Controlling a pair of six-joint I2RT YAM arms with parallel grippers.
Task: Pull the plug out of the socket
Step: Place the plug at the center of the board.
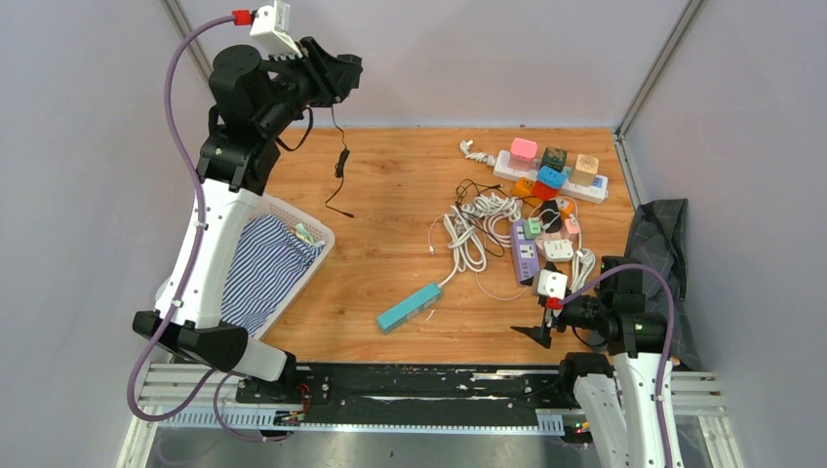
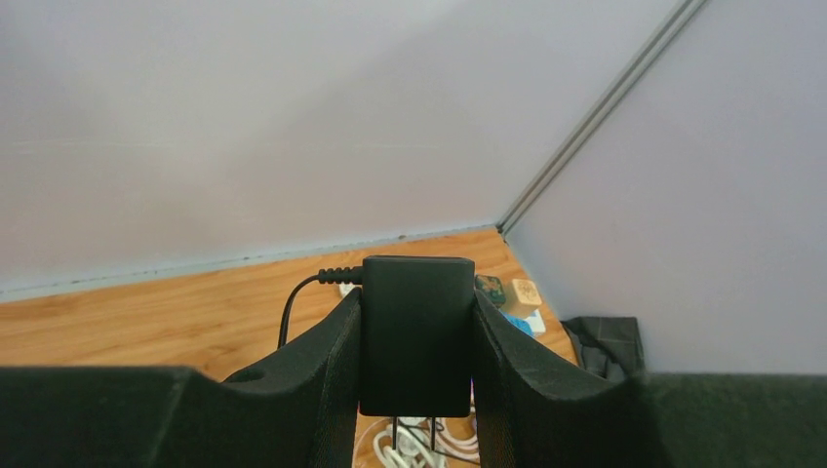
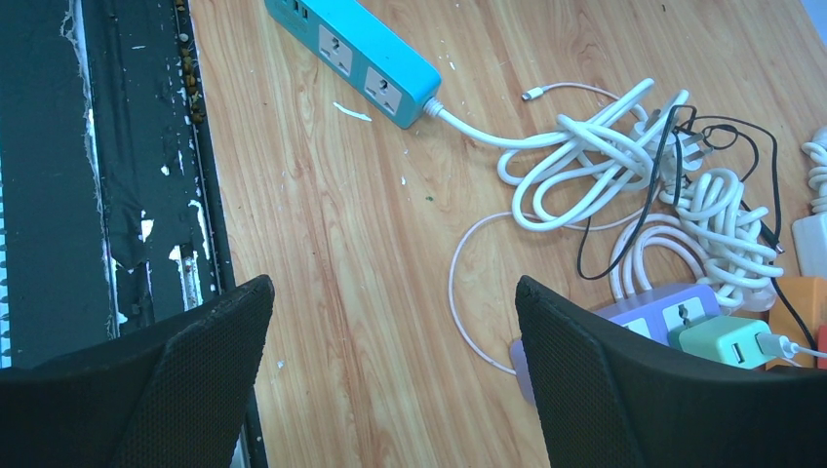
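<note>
Plug (image 2: 416, 336) gripped in left tool (image 2: 416, 317), high above table (image 1: 390, 205).

no readable text, labels or numbers anywhere

Top view overhead from behind, left wrist aimed at far corner, right wrist close over cords (image 3: 590, 136), shared overhead.

Black corded plug (image 2: 416, 331), aloft, unplugged
</note>
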